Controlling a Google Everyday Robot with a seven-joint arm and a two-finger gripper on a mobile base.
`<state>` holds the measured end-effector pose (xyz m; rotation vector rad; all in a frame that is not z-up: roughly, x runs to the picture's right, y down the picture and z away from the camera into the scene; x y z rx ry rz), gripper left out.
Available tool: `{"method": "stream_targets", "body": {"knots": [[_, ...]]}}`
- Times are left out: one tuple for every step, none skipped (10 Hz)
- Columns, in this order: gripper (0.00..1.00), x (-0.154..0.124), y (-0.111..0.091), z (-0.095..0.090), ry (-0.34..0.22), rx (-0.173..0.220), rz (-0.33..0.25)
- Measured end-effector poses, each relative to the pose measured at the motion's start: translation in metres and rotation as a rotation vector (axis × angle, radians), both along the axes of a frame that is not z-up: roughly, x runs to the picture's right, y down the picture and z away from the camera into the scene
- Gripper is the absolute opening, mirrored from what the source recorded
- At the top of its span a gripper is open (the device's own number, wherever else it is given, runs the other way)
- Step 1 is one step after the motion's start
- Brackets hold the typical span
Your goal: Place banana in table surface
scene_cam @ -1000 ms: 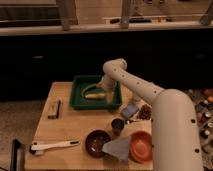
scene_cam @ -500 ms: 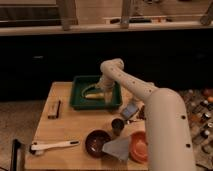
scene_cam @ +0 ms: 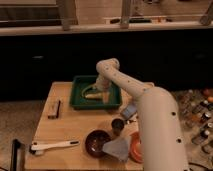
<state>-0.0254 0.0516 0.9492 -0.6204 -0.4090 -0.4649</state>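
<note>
Furthest left, well in front of the green tray (scene_cam: pixel 87 105) and toward the near left corner of the table (scene_cam: pixel 75 122), a white-handled brush (scene_cam: pixel 52 146) lies flat. Just left of the tray sits a small dark block (scene_cam: pixel 54 108). Both leave bare wood between them and the tray, which I judge is the handiest patch for setting something down.

The tray sits at the far middle of the table. The banana (scene_cam: pixel 92 94) lies inside it, near the middle of its floor and curved side down, so it has not yet reached the wood. The tray's raised walls mean it has to be lifted clear, not slid out.

The gripper (scene_cam: pixel 102 92) is down inside the tray, at the banana's right end and right against it. The arm (scene_cam: pixel 125 82) bends over the tray's right rim to get it there. I cannot tell whether the gripper is spread or clamped on the fruit, so I treat the grasp as unconfirmed.

In front of the tray and a little right stand a dark bowl (scene_cam: pixel 96 141) and a small dark cup (scene_cam: pixel 118 125), with an orange dish (scene_cam: pixel 135 148) to their right. That side is crowded and my arm covers part of it, so I would avoid placing there.
</note>
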Motion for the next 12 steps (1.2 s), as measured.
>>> {"method": "stream_targets", "body": {"knots": [[0.80, -0.002, 0.001, 0.003, -0.003, -0.007, -0.003], [0.77, -0.005, 0.003, 0.006, -0.008, -0.014, -0.004], [0.67, -0.006, 0.005, 0.009, -0.018, -0.025, 0.001], [0.55, -0.004, 0.007, 0.014, -0.033, -0.041, 0.012], [0.48, -0.004, 0.008, 0.015, -0.042, -0.050, 0.018], [0.38, -0.006, 0.009, 0.018, -0.055, -0.059, 0.024], [0.27, -0.008, 0.011, 0.019, -0.063, -0.066, 0.026], [0.17, -0.008, 0.012, 0.020, -0.068, -0.071, 0.030], [0.08, -0.006, 0.013, 0.020, -0.078, -0.075, 0.038], [0.03, -0.005, 0.015, 0.018, -0.080, -0.074, 0.036], [0.02, -0.004, 0.012, 0.014, -0.086, -0.061, 0.043], [0.02, -0.002, 0.010, 0.010, -0.093, -0.049, 0.051]]}}
